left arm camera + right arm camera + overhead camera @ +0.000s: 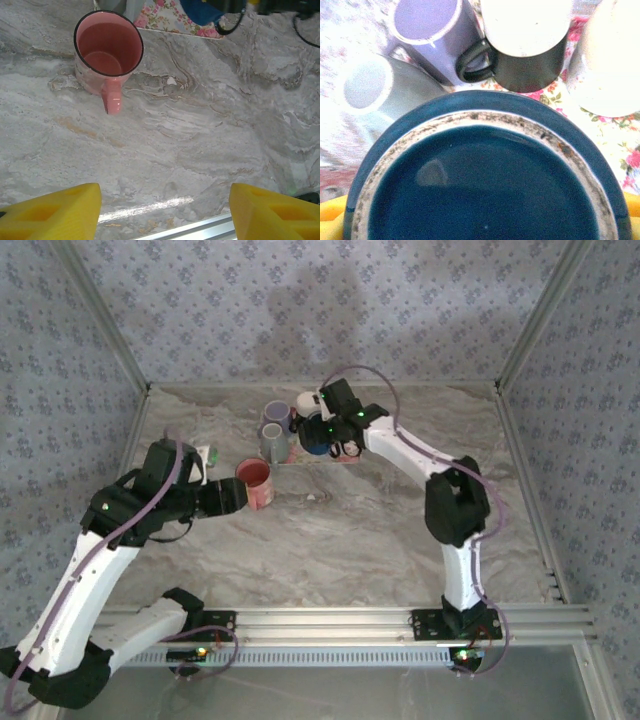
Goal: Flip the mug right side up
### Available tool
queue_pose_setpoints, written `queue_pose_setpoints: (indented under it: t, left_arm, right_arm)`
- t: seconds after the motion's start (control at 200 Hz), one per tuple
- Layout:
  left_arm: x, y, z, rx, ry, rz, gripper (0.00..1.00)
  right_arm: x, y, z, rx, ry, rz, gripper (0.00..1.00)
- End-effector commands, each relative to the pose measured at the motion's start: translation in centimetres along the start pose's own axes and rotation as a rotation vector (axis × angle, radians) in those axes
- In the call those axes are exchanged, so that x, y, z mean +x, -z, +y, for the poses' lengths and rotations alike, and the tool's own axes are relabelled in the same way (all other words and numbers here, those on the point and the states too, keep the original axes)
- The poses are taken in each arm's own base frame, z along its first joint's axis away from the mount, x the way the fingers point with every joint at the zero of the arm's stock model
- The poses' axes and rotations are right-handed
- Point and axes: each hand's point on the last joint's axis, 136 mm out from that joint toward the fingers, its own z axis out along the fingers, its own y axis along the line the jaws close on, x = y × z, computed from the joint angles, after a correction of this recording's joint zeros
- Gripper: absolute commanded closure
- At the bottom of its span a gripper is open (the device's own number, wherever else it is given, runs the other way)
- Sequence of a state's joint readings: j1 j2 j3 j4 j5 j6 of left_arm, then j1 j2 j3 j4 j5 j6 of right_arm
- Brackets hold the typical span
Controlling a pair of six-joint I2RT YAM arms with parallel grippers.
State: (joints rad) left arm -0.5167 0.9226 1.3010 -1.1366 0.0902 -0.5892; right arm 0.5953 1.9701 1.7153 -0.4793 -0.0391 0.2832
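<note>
As we are looking from above, the pink mug (256, 483) is standing upright near the left gripper (227, 497); at the left wrist its jaws are gaping empty; at the right wrist we can see that the right gripper (483, 210) is clamping the inverted blue mug (485, 170).

Right wrist view overexposed (and blurry); table (150, 207) glares.

Lone mug (256, 483) stands upright on the counter (380, 540), left of centre, just in front of the mat (170, 17). On the mat, left end: rear-left mug (276, 415) behind front-left mug (272, 443). To their right is an inverted mug (485, 190), with two more behind it: handled mug (527, 50) and rear-right mug (610, 60).
</note>
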Motion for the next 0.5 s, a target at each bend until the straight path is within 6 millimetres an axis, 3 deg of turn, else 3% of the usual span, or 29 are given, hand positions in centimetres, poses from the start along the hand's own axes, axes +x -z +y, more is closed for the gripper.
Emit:
queue_pose_setpoints:
  t: [0.0,0.295,0.495]
  left_arm:
    - [-1.1,0.3,-1.0,0.052,0.026,-0.048,0.32]
    - [-2.9,-1.2,-6.7,0.272,-0.019,-0.114,0.31]
    - [-3.3,-3.0,-14.3,0.643,-0.054,-0.105,0.31]
  right_arm:
    - [-3.6,5.9,1.7,-0.075,-0.099,-0.177,0.4]
    - [-5.2,17.3,3.1,-0.26,-0.317,-0.353,0.42]
    - [-6.1,23.2,2.5,-0.431,-0.567,-0.461,0.43]
